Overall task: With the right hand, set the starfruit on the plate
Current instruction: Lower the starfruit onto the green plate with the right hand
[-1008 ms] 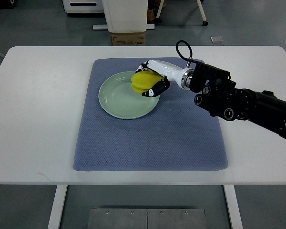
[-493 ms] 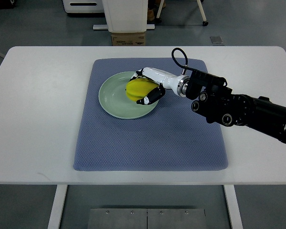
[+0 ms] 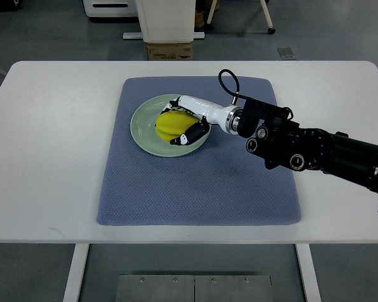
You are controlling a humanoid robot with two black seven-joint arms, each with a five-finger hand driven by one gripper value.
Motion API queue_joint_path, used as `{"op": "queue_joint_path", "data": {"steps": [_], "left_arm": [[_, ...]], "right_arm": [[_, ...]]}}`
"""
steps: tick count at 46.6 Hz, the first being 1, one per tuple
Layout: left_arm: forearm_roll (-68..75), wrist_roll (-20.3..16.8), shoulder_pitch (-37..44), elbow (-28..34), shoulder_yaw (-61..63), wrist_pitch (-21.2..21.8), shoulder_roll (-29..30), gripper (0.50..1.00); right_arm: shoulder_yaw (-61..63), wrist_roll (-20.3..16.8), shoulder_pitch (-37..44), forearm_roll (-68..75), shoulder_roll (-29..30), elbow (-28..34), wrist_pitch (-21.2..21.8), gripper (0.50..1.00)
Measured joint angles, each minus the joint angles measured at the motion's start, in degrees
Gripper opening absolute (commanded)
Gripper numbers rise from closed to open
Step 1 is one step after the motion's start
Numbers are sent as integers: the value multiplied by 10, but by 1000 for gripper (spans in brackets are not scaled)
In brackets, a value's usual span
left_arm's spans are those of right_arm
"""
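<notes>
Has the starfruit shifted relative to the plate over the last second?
Yes. The starfruit, held in the right hand, has moved leftward from the plate's right rim to over its middle.

White robot hand (image 3: 184, 123) w/ black fingertips, black arm (image 3: 315, 153) (round silver bolts), looped black cable (image 3: 227, 80).

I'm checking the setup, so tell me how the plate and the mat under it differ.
The plate is round and pale green; the mat is rectangular and blue-grey. The plate is far smaller and sits toward the mat's far left part. The plate looks smooth and glossy, the mat textured. The plate carries the starfruit, gripped by the right hand; the mat's near part lies bare. Both lie flat on the table.
</notes>
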Motion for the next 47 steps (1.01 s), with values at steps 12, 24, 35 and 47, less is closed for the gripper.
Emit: {"op": "queue_joint_path", "data": {"steps": [12, 24, 35, 47], "left_arm": [[0, 0, 0, 0, 0, 0, 0, 1000], [0, 0, 0, 0, 0, 0, 0, 1000], [0, 0, 0, 0, 0, 0, 0, 1000], [0, 0, 0, 0, 0, 0, 0, 1000]], "right_arm": [[0, 5, -7, 1, 0, 0, -3, 775], [0, 6, -9, 2, 0, 2, -2, 989], [0, 5, -10, 2, 0, 2, -2, 995], [20, 1, 4, 2, 0, 2, 1, 1000]]}}
